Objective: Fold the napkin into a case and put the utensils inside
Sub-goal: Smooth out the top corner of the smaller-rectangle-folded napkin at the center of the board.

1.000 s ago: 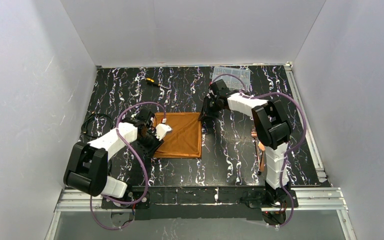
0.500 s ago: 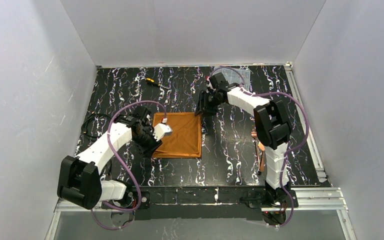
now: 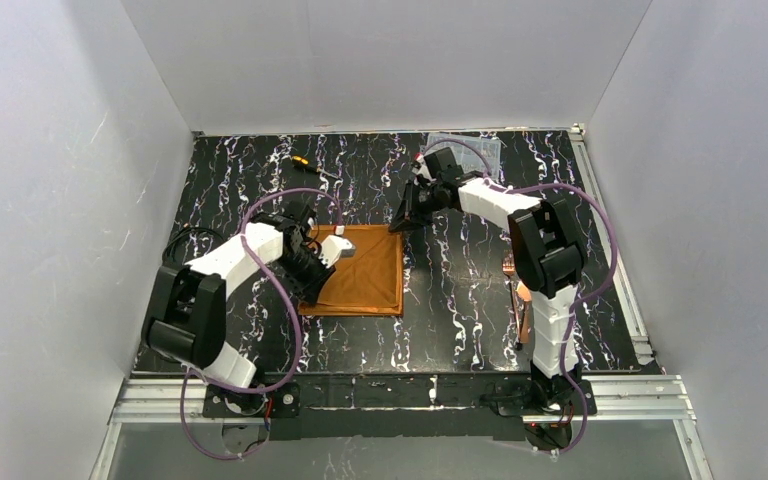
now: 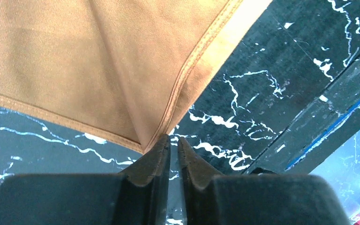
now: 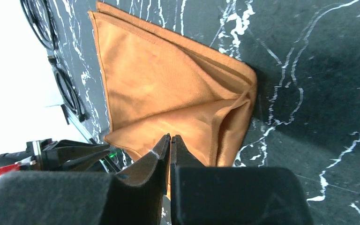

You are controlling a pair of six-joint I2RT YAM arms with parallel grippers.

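The napkin (image 3: pixel 365 272) lies spread mid-tabletop (image 3: pixel 440 310). It is near-square with no clear long axis, its hems running 12-to-6 and 9-to-3. The left fingers (image 4: pixel 152 161), drawn narrow, pinch its 7 o'clock corner. The right fingers (image 5: pixel 185 159), pressed together, are empty above it, near its 1 o'clock corner. The utensils (image 3: pixel 523 305) lie at 3 o'clock, partly behind the right arm. A screwdriver (image 3: pixel 308 166) lies at 11, a clear box (image 3: pixel 475 150) at 1.

High rear overview of the table (image 3: pixel 460 295) — two close wrist views, each low over the shared napkin (image 3: pixel 365 270)
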